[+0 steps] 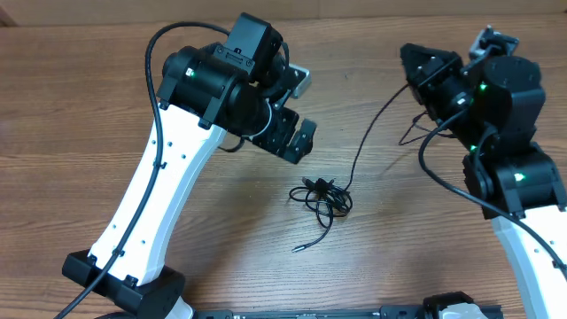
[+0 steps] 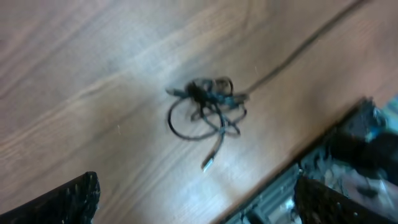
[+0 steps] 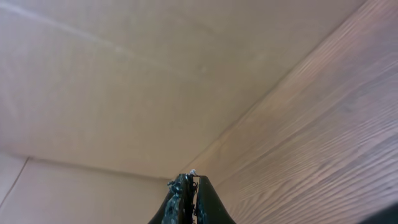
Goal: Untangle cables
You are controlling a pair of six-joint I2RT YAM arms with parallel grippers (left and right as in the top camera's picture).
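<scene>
The cables lie as a small black tangle of loops on the wooden table, with one plug end trailing toward the front. The left wrist view shows the same tangle blurred, ahead of my left gripper. Its fingers stand wide open at the lower corners with nothing between them. Overhead, the left gripper hovers just up and left of the tangle. One long strand runs from the tangle up to my right gripper. That gripper is shut, a small pale tip poking out between its fingertips.
A black rail runs along the table's front edge, seen also at the lower right as the rail in the left wrist view. The left arm's base sits at the front left. A beige wall rises behind the table.
</scene>
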